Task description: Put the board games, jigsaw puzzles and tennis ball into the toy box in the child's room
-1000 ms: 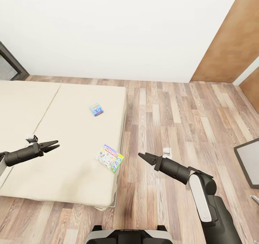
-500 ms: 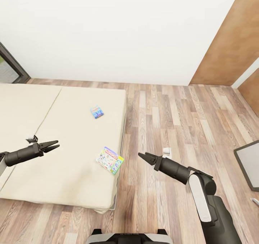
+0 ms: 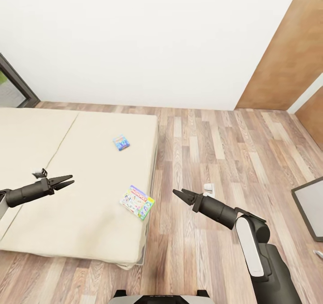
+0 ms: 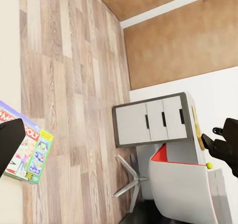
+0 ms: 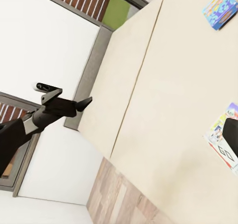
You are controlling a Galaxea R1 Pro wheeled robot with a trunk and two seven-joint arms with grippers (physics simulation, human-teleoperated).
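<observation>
Both board games lie on the bed (image 3: 80, 223): the white Monopoly box (image 3: 137, 201) near its edge, the small blue box (image 3: 120, 142) at 11 o'clock from it. Left gripper (image 3: 66, 181) and right gripper (image 3: 178, 193) hover empty, jaws wide open. No collection is visibly done.

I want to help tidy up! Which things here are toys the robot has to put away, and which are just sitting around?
For the job:
- white board game, near the bed's edge
- small blue board game, further up the mattress

Just there:
- grey cabinet
- red and white chair
- wooden floor
</observation>
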